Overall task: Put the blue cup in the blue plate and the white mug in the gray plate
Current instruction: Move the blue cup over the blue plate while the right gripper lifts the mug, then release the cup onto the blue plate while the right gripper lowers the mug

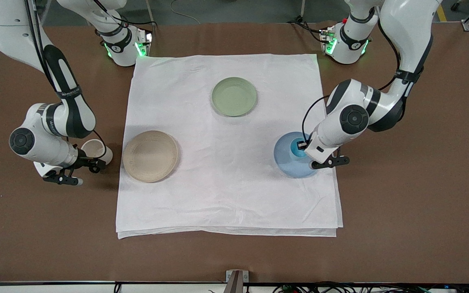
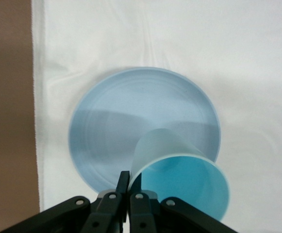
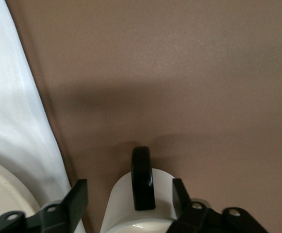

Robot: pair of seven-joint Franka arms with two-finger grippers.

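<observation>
blue cup (image 2: 179,174) rim cropped, white mug (image 3: 141,204) rim cropped

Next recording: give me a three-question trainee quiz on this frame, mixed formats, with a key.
1. True or false: the blue cup is pinched by its rim in the left end effector, over the blue plate.
2. The white mug is: A) on the gray plate; B) on the bare table beside the white cloth, between the fingers of the right end effector; C) on the green plate.
3. Fill in: the plate holding nothing and nearest the arm bases is the ____ one.

Key: 1 true; 2 B; 3 green.
</observation>
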